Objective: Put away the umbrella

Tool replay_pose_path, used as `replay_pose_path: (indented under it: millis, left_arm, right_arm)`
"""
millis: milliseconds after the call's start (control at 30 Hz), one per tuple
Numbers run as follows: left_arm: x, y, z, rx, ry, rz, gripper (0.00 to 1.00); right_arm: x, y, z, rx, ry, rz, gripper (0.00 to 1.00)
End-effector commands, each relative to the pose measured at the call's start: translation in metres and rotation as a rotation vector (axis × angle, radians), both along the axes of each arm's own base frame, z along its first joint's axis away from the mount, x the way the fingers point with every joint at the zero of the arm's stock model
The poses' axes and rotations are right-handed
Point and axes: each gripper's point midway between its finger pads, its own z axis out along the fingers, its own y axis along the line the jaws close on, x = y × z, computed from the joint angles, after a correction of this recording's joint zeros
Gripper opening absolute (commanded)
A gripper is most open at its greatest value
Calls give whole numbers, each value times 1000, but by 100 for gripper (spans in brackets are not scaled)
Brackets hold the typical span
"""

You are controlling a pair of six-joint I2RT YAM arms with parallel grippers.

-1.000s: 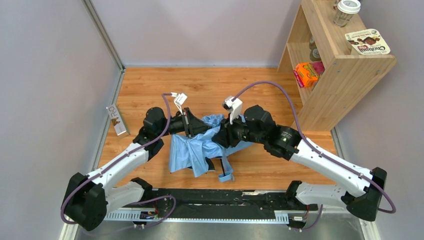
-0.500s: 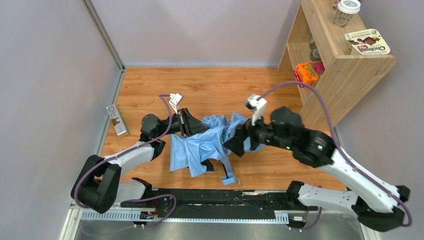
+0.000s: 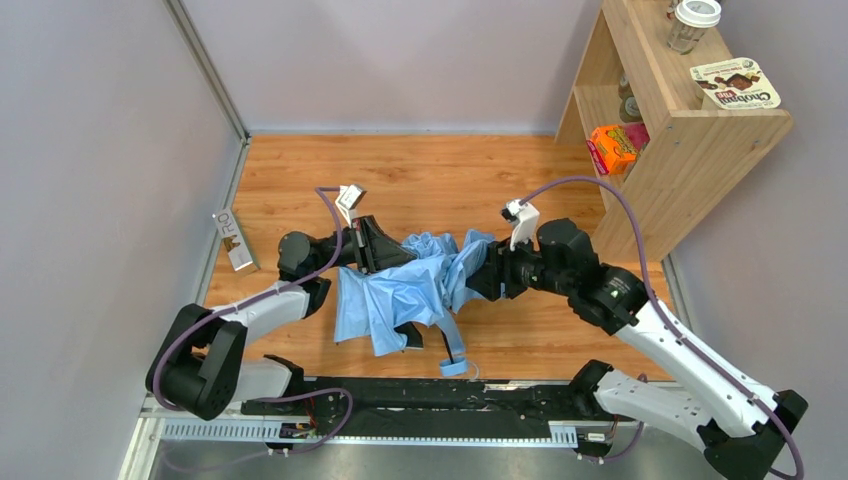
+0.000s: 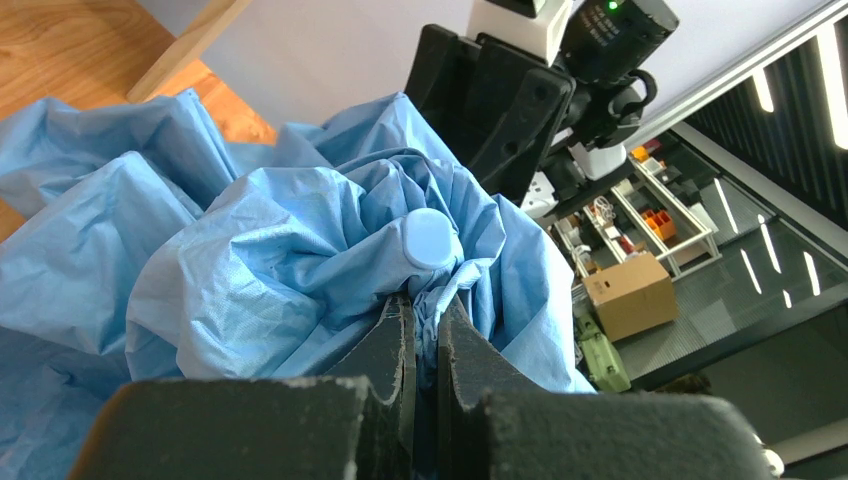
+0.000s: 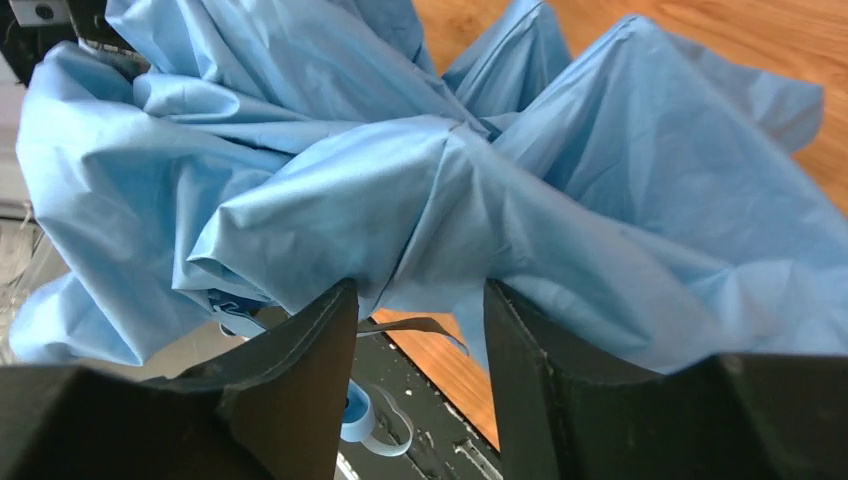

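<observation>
Umbrella (image 3: 400, 290) hangs crumpled above mid-tabletop (image 3: 300, 180), between the two arms. Canopy is loose and bunched, not rolled. The sky-blue fabric spreads toward the near edge, and a thin dark rib or shaft pokes out beneath it. The light blue strap (image 3: 453, 366) loops just beside the black rail (image 3: 450, 400) at the front.

Left claw (image 4: 424, 300) reaches in from the left, closed tight. A pinch of canopy fabric is caught between its fingers, just under the umbrella's round pale cap (image 4: 432, 238).

Right claw (image 5: 420, 290) comes in from the right, at the opposite side of the bundle. Its fingers stand apart. Fabric bunches across and just beyond the tips, and wood shows through the gap below. It is not clamped on anything I can see.

Wooden shelf (image 3: 690, 150) stands far right, well apart from the umbrella. An orange box (image 3: 612, 148) sits on its lower level and a jar (image 3: 693, 22) on top. A small flat box (image 3: 233, 240) leans by the left wall.
</observation>
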Motion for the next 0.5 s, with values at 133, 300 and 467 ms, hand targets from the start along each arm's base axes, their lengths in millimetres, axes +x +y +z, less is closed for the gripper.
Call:
replay_pose_path:
  millis: [133,300,467]
  left_arm:
    - [-22,3,43,-89,-195,-44,0]
    - [-41,-4,50,-93,-244,-118,0]
    - [-55,0,61,-104,-310,-138,0]
  right_arm:
    - [12,45,31,161,-195,193,57]
    - [7,74,35,196,-174,363,64]
    - [-5,88,30,237,-142,480,76]
